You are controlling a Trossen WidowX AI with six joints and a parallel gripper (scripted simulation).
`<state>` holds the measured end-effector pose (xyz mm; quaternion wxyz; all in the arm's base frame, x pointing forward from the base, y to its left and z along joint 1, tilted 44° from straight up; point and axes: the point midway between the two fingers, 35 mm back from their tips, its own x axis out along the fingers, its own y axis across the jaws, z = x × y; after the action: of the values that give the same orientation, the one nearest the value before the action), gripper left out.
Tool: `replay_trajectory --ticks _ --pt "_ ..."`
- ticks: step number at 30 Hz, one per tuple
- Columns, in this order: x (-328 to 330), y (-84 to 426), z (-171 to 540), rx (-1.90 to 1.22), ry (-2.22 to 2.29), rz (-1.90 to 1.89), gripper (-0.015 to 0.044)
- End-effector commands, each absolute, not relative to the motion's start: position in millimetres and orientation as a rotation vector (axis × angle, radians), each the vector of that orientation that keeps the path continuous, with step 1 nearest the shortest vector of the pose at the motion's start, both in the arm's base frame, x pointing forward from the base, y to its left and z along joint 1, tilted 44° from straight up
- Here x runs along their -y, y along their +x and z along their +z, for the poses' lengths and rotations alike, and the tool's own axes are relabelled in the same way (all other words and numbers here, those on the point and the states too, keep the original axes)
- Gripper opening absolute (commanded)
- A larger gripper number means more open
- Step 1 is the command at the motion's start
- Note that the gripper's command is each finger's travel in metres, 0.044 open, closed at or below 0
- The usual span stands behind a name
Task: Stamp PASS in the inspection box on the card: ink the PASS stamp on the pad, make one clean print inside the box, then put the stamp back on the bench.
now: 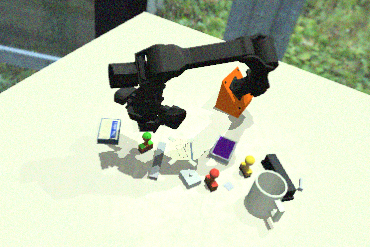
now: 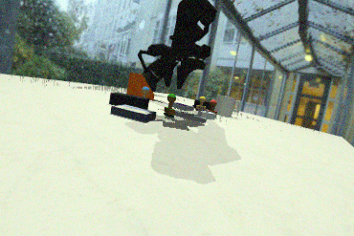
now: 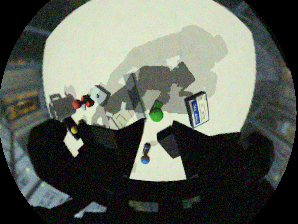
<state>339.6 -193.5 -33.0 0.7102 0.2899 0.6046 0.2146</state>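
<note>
My gripper (image 2: 166, 88) (image 3: 158, 121) hangs above the bench, its fingers apart with nothing seen between them. A green-knobbed stamp (image 1: 146, 144) (image 2: 170, 97) (image 3: 156, 115) stands upright below the fingertips. A blue-knobbed stamp (image 2: 145, 91) (image 3: 145, 159) stands nearby; the arm hides it in the top view. A red-knobbed stamp (image 1: 213, 174) (image 2: 212, 103) (image 3: 76, 104) and a yellow-knobbed stamp (image 1: 248, 161) (image 2: 202, 99) (image 3: 74, 130) stand farther off. The purple ink pad (image 1: 224, 148) lies beside the card (image 1: 181, 150) (image 3: 120, 119). Stamp lettering and box details are unreadable.
A box with a blue label (image 1: 109, 131) (image 3: 198, 109) and a dark block (image 2: 129, 99) (image 3: 170, 142) lie near the green stamp. A grey strip (image 1: 158, 160), a small grey block (image 1: 190, 178), a mug (image 1: 261, 200) and a black object (image 1: 280, 174) are around. An orange block (image 1: 231, 98) stands behind.
</note>
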Motion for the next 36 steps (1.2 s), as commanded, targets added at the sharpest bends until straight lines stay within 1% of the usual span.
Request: replay_trajectory --ticks 1,36 --pt "189.3 341.6 -37.8 -1.338 0.652 0.473 0.0212" --pt "152.3 350.4 -76.0 -1.336 0.654 0.476 0.0212"
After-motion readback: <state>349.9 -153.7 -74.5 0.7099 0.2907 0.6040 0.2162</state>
